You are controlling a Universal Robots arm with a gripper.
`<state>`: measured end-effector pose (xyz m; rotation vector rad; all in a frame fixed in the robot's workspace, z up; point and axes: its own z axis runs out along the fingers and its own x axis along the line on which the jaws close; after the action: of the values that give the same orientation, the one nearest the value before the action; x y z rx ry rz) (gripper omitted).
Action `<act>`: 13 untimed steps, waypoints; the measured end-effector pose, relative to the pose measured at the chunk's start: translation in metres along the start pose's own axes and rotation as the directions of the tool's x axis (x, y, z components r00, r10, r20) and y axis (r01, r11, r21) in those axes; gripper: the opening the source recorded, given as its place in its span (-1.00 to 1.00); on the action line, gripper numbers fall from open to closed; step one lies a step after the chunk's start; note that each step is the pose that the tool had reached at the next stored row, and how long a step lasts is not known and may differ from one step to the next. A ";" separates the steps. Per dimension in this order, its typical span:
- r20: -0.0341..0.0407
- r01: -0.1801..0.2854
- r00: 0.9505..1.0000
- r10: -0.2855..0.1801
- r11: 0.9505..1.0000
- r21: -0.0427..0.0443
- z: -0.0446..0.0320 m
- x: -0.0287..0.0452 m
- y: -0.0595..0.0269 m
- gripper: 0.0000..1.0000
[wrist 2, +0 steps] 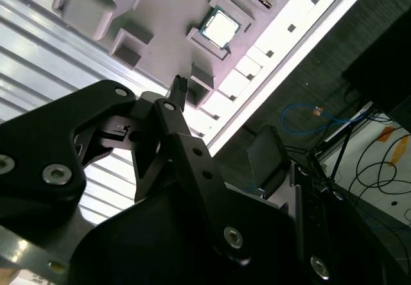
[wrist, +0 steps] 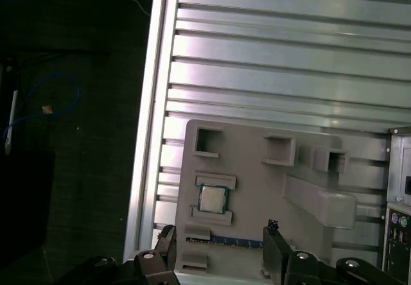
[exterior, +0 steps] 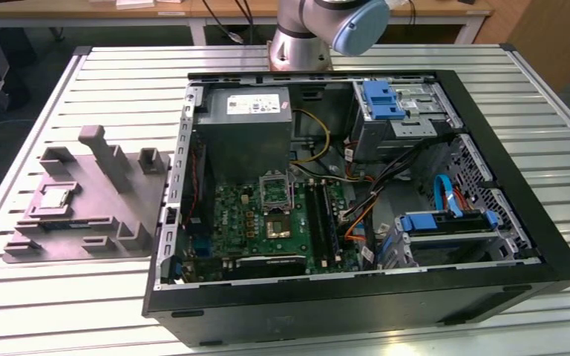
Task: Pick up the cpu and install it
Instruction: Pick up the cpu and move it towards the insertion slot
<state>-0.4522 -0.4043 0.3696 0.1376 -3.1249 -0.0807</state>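
Observation:
The cpu [exterior: 56,196] is a small silvery square chip lying flat in a pocket of the grey fixture block [exterior: 97,215], on the exterior view's left of the computer case. Both wrist views look down on the cpu [wrist: 211,198] [wrist 2: 220,28] from well above. My gripper [wrist: 220,237] is open, with its black fingertips [wrist: 272,228] spread wide and nothing between them. It hangs over the fixture [wrist: 302,169], apart from the chip. The green motherboard [exterior: 240,222] lies inside the case with its metal-framed socket [exterior: 278,225] near the middle.
The open black case [exterior: 483,289] holds a grey power supply [exterior: 250,122], blue-tabbed drive cages [exterior: 384,100], and loose cables [exterior: 364,200]. The fixture carries upright posts [exterior: 102,152] and a dark strip [wrist: 234,241]. The slatted table edge [wrist: 151,137] borders dark floor.

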 end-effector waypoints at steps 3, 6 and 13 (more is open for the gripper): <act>-0.001 0.019 1.000 -0.019 1.000 0.000 0.0009 0.0000 -0.0001 0.29; -0.002 0.028 1.000 -0.028 1.000 0.000 0.0011 0.0001 -0.0001 0.29; -0.001 0.029 1.000 -0.029 1.000 0.000 0.0020 0.0000 -0.0001 0.29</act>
<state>-0.4522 -0.4043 0.3676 0.1821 -3.1220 -0.0802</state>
